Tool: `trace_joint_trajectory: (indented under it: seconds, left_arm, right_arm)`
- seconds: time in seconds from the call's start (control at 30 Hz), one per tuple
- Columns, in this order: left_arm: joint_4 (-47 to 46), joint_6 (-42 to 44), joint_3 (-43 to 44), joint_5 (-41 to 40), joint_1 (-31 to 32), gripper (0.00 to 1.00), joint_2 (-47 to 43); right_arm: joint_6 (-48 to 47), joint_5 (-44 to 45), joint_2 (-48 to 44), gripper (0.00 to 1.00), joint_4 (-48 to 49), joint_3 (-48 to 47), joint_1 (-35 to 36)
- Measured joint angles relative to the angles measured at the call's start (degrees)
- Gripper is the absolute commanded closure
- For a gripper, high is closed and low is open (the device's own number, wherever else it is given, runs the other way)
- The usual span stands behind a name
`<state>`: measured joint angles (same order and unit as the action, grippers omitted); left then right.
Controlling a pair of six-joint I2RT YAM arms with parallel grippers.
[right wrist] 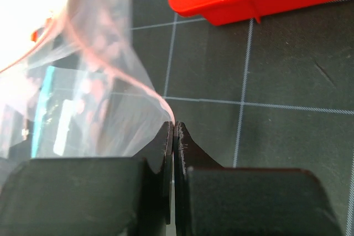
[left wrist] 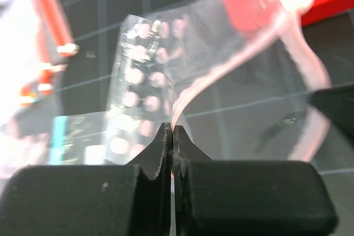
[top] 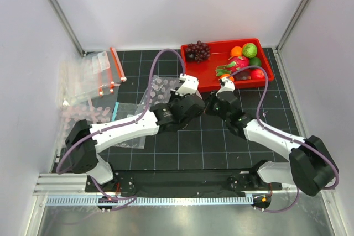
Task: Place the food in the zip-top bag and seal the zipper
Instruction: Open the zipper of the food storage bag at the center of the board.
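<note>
The dotted zip-top bag [top: 159,89] is held up by its mouth between my two grippers, just in front of the red tray [top: 213,75]. My left gripper [top: 191,84] [left wrist: 172,128] is shut on the reddish zipper strip [left wrist: 221,70]. My right gripper [top: 225,87] [right wrist: 175,124] is shut on the opposite lip of the bag's open mouth. The food lies in the tray: the grape bunch [top: 196,51] at the far left corner, the pink dragon fruit [top: 239,62], a red round fruit [top: 257,73] and a dark fruit [top: 243,75].
An orange fruit [top: 236,51] and a green fruit [top: 250,50] are also in the tray. A pile of spare bags with orange-red strips [top: 94,75] lies at the far left. A plain bag with a teal strip [top: 115,111] [left wrist: 58,136] lies under the left arm.
</note>
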<state>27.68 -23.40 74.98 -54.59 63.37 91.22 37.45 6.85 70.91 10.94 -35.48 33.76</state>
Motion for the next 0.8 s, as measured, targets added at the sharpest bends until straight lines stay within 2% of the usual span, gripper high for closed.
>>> trace_joint_trajectory:
  seconds: [0.07,0.13,0.17,0.2,0.27,0.37,0.53,0.67,0.8]
  left_arm:
    - [2.10,0.87,0.00,-2.99,0.17,1.00,-1.53]
    - [3.30,1.42,0.00,-5.44,0.31,1.00,-2.84]
    - [3.65,1.62,0.00,-6.49,0.33,0.99,-3.41]
    - [4.00,1.77,0.00,-7.23,0.33,0.99,-3.78]
    - [4.42,1.99,0.00,-8.00,0.33,0.99,-3.87]
    - [4.96,2.75,0.02,-8.11,0.33,0.99,-3.41]
    - [4.83,4.07,1.36,-7.10,-0.39,1.00,0.24]
    - [4.79,4.83,1.90,-6.01,-1.36,1.00,4.13]
    - [4.81,5.46,1.92,-4.79,-2.62,1.00,6.03]
  right_arm:
    - [0.13,0.48,0.90,0.94,-0.70,-0.42,0.00]
    - [0.28,0.57,1.38,0.87,-0.96,-0.61,0.00]
    - [0.26,0.57,1.46,0.84,-0.96,-0.63,0.02]
    - [0.39,0.55,1.46,0.75,-0.96,-0.63,0.04]
    - [0.44,0.52,1.46,0.69,-0.92,-0.63,0.17]
    - [0.11,0.52,1.46,0.59,-0.92,-0.63,0.20]
    - [-0.26,0.48,1.46,0.50,-0.92,-0.63,0.20]
    - [-0.52,0.31,1.46,0.34,-0.92,-0.63,0.20]
    - [-1.09,0.11,1.31,0.29,-0.90,-0.63,0.20]
